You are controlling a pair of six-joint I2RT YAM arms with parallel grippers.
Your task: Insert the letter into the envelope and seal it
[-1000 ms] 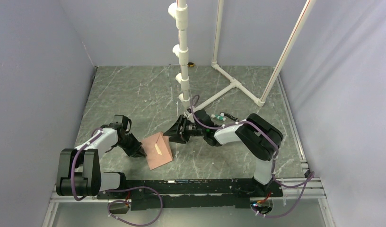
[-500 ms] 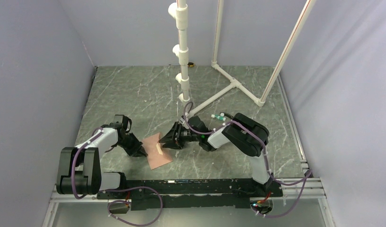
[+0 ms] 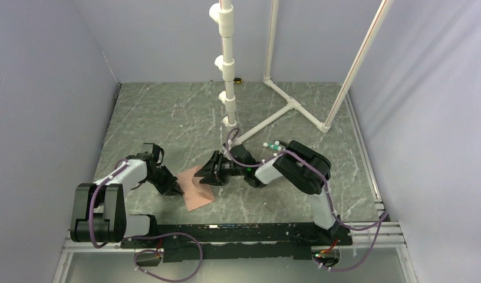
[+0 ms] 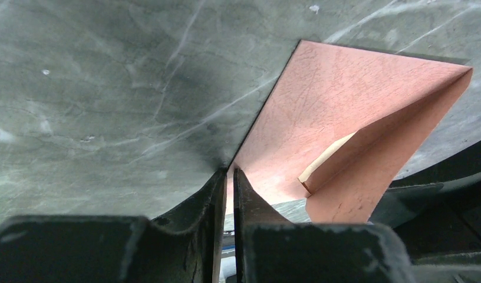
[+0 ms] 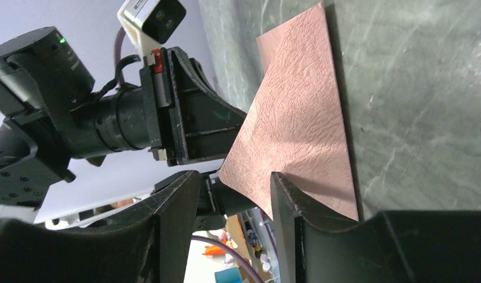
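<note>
The pinkish-brown envelope (image 3: 197,196) lies on the table between the arms, its flap partly folded over. My left gripper (image 3: 174,190) is shut on the envelope's left edge; in the left wrist view its jaws (image 4: 230,172) pinch that edge of the envelope (image 4: 320,106). A thin light tan edge of the letter (image 4: 325,160) shows under the flap; the rest is hidden inside. My right gripper (image 3: 204,177) is open and low over the flap. In the right wrist view (image 5: 233,184) the envelope's flap (image 5: 297,124) leans against one finger (image 5: 285,197).
A white PVC pipe post (image 3: 227,71) stands just behind the right gripper. White pipes (image 3: 291,106) lie on the grey marbled table (image 3: 161,112) at the back right. Grey walls close in on both sides. The left arm's gripper faces the right wrist camera (image 5: 191,118).
My right gripper has moved left and down onto the flap, and the flap has folded lower toward the envelope. The left gripper has kept its hold in place.
</note>
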